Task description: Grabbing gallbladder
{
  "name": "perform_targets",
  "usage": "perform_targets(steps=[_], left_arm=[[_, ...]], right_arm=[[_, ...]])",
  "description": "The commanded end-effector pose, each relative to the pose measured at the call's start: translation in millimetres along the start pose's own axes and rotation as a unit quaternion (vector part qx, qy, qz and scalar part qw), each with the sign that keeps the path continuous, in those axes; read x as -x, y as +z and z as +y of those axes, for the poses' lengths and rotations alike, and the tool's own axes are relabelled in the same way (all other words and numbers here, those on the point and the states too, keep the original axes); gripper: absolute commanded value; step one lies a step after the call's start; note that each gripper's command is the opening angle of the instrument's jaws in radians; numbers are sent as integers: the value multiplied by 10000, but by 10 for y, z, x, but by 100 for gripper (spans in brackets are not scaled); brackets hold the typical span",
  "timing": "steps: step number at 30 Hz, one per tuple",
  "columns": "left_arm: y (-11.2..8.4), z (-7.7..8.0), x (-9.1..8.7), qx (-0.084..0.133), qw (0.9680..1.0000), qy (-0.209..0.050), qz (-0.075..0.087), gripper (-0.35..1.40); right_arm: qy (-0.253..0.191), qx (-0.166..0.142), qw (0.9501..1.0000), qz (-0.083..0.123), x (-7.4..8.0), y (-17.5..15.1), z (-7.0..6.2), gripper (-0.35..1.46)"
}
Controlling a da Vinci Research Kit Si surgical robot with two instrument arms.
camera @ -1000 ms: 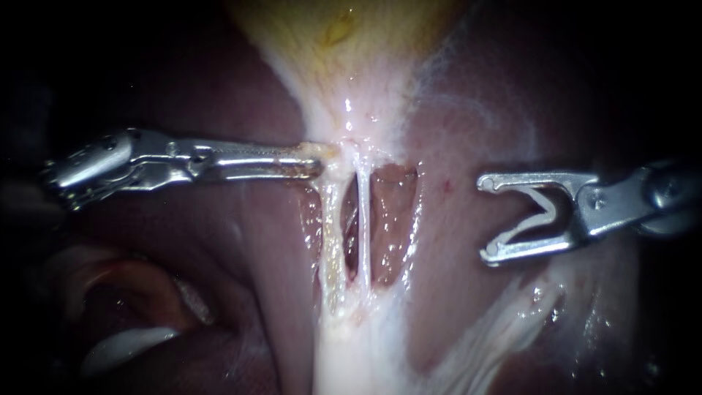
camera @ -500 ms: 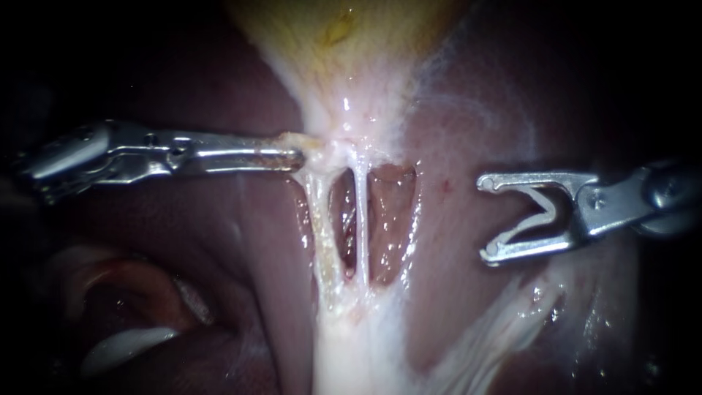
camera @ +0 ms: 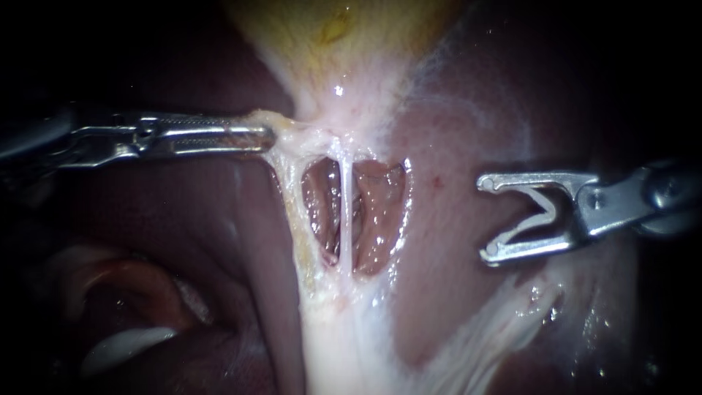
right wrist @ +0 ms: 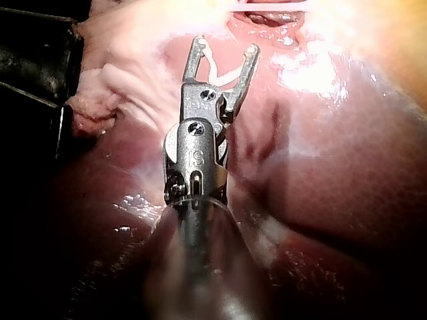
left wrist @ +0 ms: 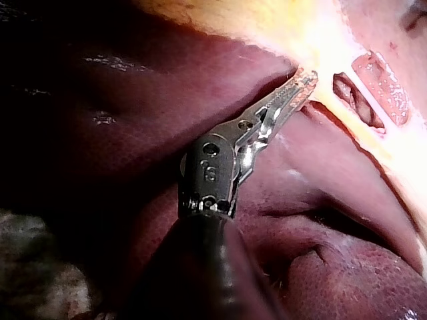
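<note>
**Left instrument (camera: 263, 136) grips the gallbladder's (camera: 344, 36) lower edge; right instrument (camera: 485, 218) stands open.**
Coming in from the left over the dark liver (camera: 183, 219), the left pincer is closed flat on the gallbladder's pale neck. The yellow body lies just right and farther back. A thin tube (camera: 344, 212) runs below the grip. Well to the right, the other pincer gapes wide, holding an open, pale clip.

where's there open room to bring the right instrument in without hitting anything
Free: the bare liver between the right instrument, jaws open, and the thin tube. Crowded: the gallbladder neck, where the left instrument grips it, close by that tube.
</note>
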Motion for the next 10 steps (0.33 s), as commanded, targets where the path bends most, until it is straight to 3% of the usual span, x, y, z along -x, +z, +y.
perform_targets(steps=[1,10], left_arm=[[0,-1,0,10,10000,0,-1,-35],[1,-2,0,25,10000,-1,-1,-35]], right_arm=[[0,0,10000,-1,0,0,0,44],[0,0,10000,-1,0,0,0,44]])
